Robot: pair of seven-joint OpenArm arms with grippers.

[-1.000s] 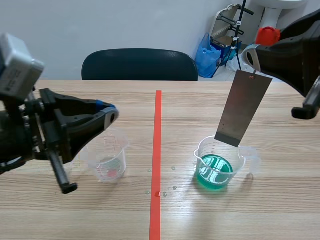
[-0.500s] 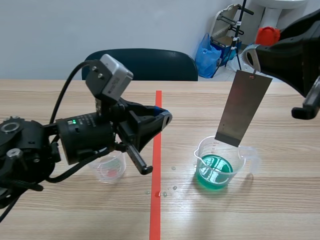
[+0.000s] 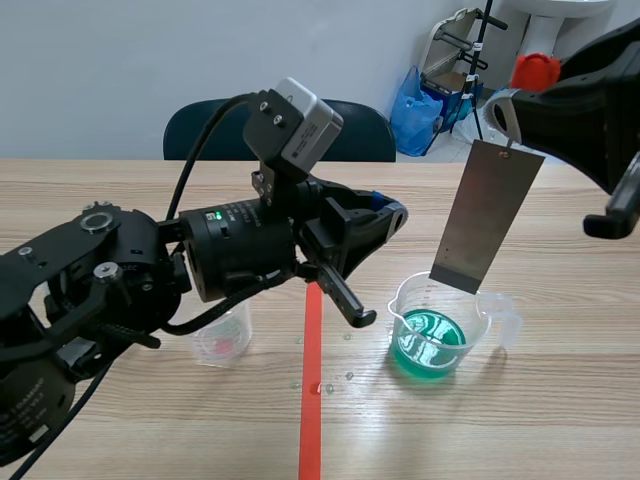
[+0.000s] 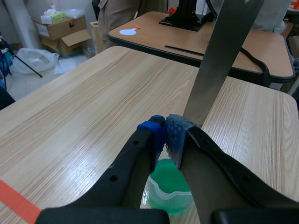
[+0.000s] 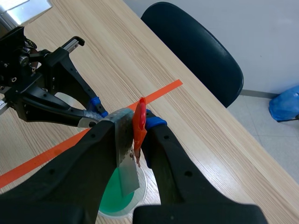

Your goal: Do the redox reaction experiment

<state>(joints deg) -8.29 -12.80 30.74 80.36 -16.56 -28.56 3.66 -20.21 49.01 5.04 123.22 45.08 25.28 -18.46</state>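
A grey metal plate hangs from a red clip, and my right gripper is shut on that clip. The plate's lower edge sits just above the rim of a clear beaker of green liquid. My left arm reaches across the red line. Its gripper is shut on nothing and hovers left of the plate, a short gap away. In the left wrist view the plate rises just ahead of the fingertips, with the green beaker below them. A small clear beaker with pink residue stands partly behind the left arm.
A red tape line runs down the table's middle, with a few droplets beside it. A dark chair stands behind the table's far edge, and a blue bag lies on the floor beyond.
My left arm has swung from the left side, over the small beaker, rightward across the red line toward the plate. The right arm and the plate have not moved.
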